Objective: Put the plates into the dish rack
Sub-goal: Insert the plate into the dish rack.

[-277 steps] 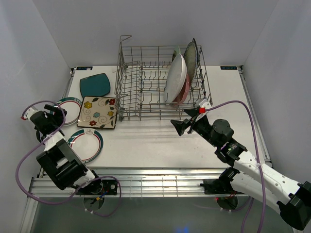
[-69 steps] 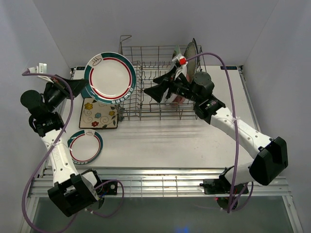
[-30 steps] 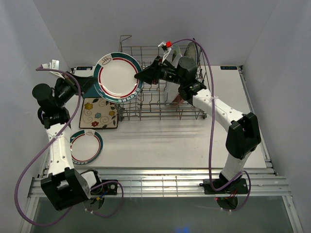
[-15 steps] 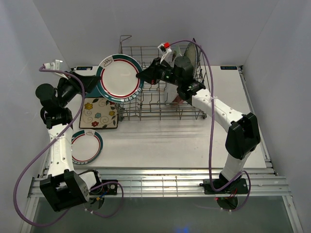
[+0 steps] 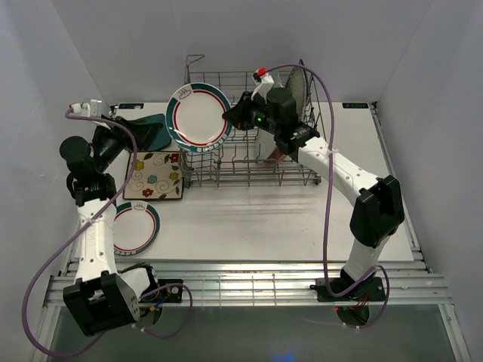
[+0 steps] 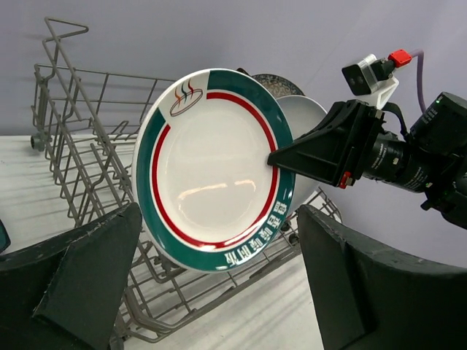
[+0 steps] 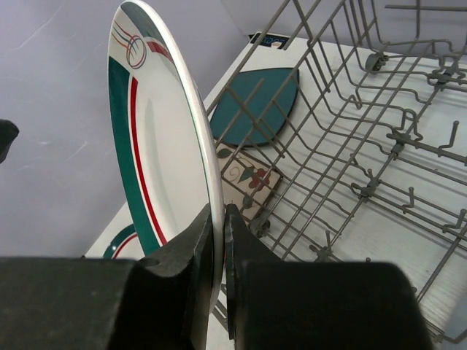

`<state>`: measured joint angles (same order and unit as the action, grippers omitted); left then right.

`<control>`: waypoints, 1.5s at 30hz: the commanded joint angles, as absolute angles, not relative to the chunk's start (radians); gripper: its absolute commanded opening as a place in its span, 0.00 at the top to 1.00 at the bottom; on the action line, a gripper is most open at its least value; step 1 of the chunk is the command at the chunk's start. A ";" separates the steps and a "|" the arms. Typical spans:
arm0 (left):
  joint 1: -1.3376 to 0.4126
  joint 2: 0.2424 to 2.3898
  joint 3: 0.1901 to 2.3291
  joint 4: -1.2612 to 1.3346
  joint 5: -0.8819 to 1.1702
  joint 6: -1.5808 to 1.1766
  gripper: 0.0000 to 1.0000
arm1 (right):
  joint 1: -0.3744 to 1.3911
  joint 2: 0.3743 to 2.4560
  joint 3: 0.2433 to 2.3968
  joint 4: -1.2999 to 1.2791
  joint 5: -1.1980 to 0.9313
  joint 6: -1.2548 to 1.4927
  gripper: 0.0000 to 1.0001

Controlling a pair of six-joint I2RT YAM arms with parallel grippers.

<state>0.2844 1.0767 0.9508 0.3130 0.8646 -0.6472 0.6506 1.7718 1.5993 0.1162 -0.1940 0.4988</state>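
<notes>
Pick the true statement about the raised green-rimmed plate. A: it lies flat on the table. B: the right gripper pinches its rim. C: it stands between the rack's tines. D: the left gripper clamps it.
B: the right gripper is shut on the rim of the plate, while the left gripper stands open, clear of it.

**Colours and Patterns at the Bench**

The lifted plate (image 6: 211, 197) is seen as white, ringed by a thin red line and a broad dark-green rim band. A small red-and-brown emblem is set in a white break in that band, and white lettering is printed on the green. A matching plate (image 5: 134, 228) is shown in the same white, red and green. The square plate (image 5: 153, 176) is patterned with swirls and red, yellow and blue flowers on cream, and is edged dark. The teal plate (image 5: 147, 134) is left plain. The dish rack (image 5: 226, 162) is grey wire and the bench (image 5: 249, 219) white. The left tool (image 6: 219, 219) and right tool (image 7: 217, 219) are black.
</notes>
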 commanded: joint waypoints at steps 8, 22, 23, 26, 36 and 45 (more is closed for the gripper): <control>0.282 0.943 0.902 0.267 0.690 -0.538 0.02 | 0.650 1.712 1.703 0.133 0.047 0.457 0.92; 0.281 0.962 0.891 0.256 0.655 -0.534 0.02 | 0.650 1.687 1.789 0.103 0.332 0.394 0.92; 0.282 0.965 0.893 0.256 0.657 -0.534 0.02 | 0.650 1.690 1.802 0.095 0.356 0.390 0.92; 0.282 0.966 0.893 0.256 0.657 -0.534 0.02 | 0.650 1.715 1.848 0.084 0.423 0.364 0.92; 0.282 0.969 0.890 0.255 0.653 -0.528 0.02 | 0.693 1.963 2.254 -0.069 0.675 0.192 0.92; 0.282 0.977 0.888 0.255 0.661 -0.528 0.02 | 0.753 2.031 2.214 0.135 0.929 -0.070 0.92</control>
<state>0.2848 0.9783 0.8925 0.2611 0.6621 -0.5385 0.7345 2.0438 2.2082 -0.0792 0.7837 0.0727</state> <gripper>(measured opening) 0.978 0.111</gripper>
